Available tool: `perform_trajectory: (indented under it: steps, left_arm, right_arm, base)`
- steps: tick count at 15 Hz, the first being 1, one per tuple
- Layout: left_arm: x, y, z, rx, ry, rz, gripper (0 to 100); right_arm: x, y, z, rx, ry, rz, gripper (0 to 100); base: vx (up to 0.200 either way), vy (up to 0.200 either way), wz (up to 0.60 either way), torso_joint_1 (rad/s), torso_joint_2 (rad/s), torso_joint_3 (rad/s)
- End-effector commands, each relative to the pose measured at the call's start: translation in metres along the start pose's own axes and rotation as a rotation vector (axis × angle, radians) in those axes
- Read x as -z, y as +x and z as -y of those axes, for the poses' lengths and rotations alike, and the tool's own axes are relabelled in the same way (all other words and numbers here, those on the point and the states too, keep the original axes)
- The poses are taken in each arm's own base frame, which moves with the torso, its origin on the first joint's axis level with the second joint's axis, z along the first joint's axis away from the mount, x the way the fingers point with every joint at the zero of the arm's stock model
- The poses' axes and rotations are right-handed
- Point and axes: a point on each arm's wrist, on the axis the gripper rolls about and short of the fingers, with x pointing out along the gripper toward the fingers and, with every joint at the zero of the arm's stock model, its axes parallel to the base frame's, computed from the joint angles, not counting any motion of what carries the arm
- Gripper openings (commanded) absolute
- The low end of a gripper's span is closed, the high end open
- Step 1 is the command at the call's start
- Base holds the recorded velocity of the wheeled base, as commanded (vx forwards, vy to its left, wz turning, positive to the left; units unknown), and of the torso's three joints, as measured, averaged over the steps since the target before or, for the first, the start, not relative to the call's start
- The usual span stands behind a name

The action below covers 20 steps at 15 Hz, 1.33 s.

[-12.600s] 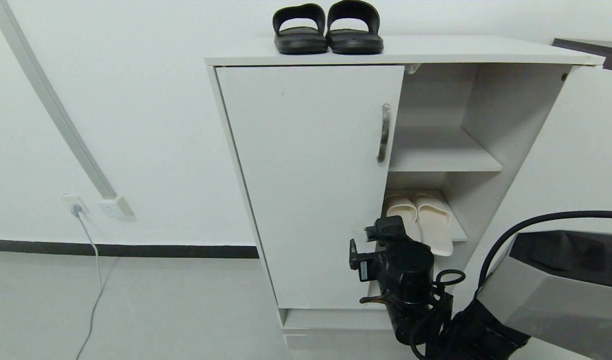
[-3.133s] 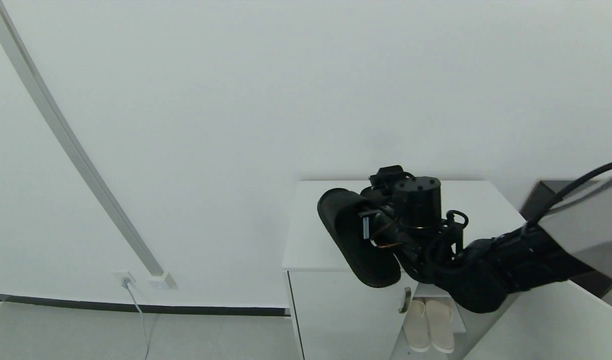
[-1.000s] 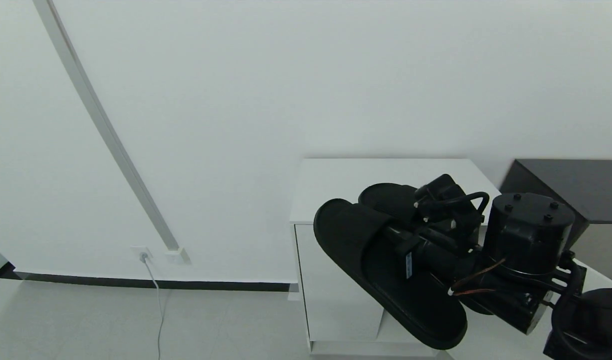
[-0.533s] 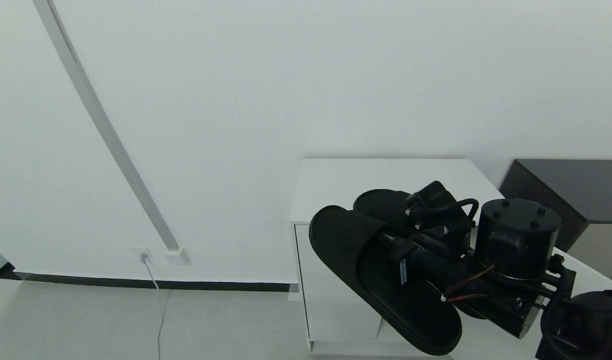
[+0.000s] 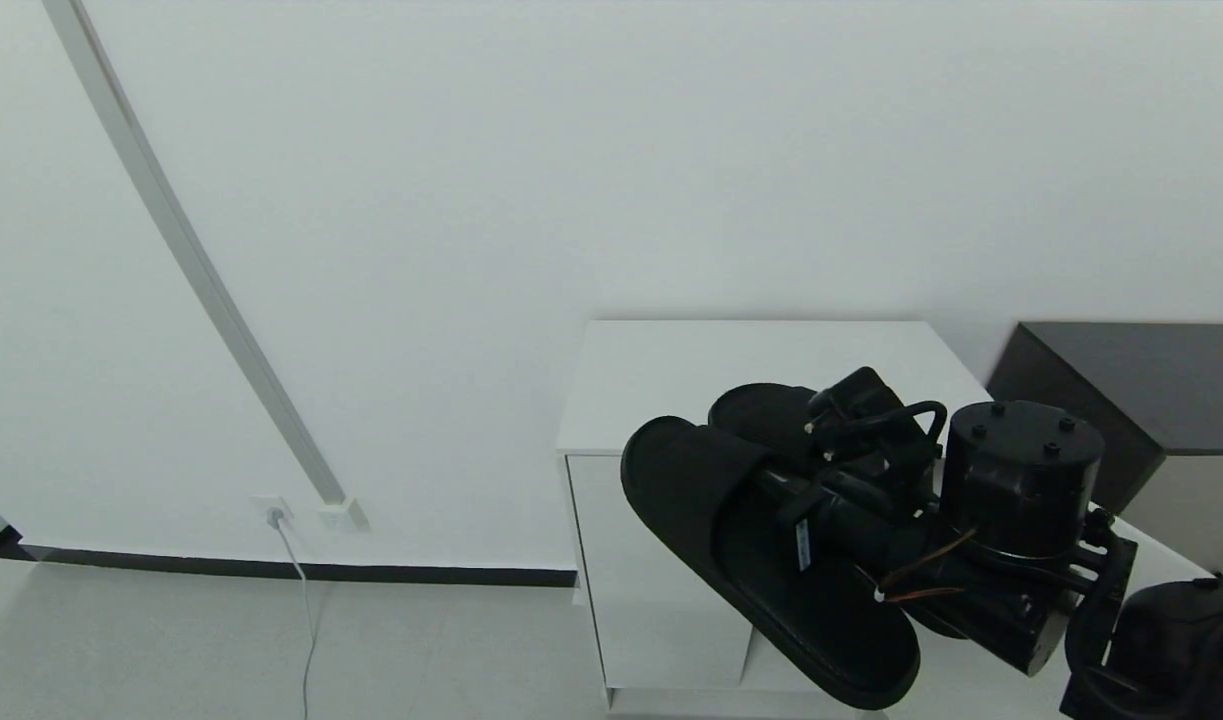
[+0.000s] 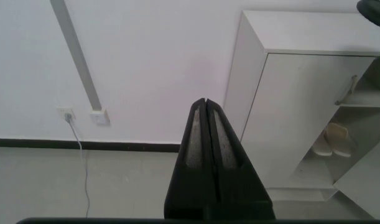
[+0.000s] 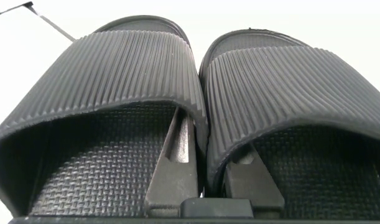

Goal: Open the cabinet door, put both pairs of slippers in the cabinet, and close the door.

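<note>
My right gripper [image 5: 786, 490] is shut on the pair of black slippers [image 5: 771, 570], held tilted in the air in front of the white cabinet [image 5: 691, 370], off its top. In the right wrist view one finger [image 7: 177, 162] lies inside each slipper [image 7: 127, 68], under the ribbed straps, pinching the inner sides together. The left gripper [image 6: 205, 146] hangs shut and holds nothing, left of the cabinet [image 6: 289, 37]. The cabinet's left door [image 6: 295, 118] is closed; the right side stands open, with white slippers [image 6: 336, 138] on the lower shelf.
A dark piece of furniture [image 5: 1121, 380] stands right of the cabinet. The open right door [image 6: 370, 186] juts out towards me. A wall socket with a cable [image 5: 271, 515] and a slanted conduit [image 5: 171, 240] are on the wall at left, above bare floor.
The black slippers stood on the cabinet top earlier; now my right gripper holds them off it. The head view has shifted. Over the last second the held pair moved.
</note>
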Motion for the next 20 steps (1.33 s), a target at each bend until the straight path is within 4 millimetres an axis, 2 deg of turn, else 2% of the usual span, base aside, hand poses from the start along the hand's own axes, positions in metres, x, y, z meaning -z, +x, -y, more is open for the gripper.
perform_trajectory:
  steps: [1,12,20]
  left_arm:
    - [0.0001,0.0001,0.0000,0.000,0.001,-0.002,0]
    - [0.0001,0.0001,0.0001,0.001,0.001,-0.002,0]
    - [0.0001,0.0001,0.0000,0.003,0.001,-0.002,0]
  right_arm:
    - [0.0018,0.0020,-0.0013,-0.003,-0.001,-0.005,0]
    - [0.0037,0.0007,-0.0013,-0.004,0.016,-0.012,0]
    - [0.0078,-0.0031,-0.0007,-0.030,0.010,-0.024,0]
  base:
    - [0.000,-0.200,0.00,0.007,0.00,0.002]
    - [0.000,-0.200,0.00,0.002,0.00,0.002]
    - [0.000,0.000,0.00,0.000,0.00,0.000]
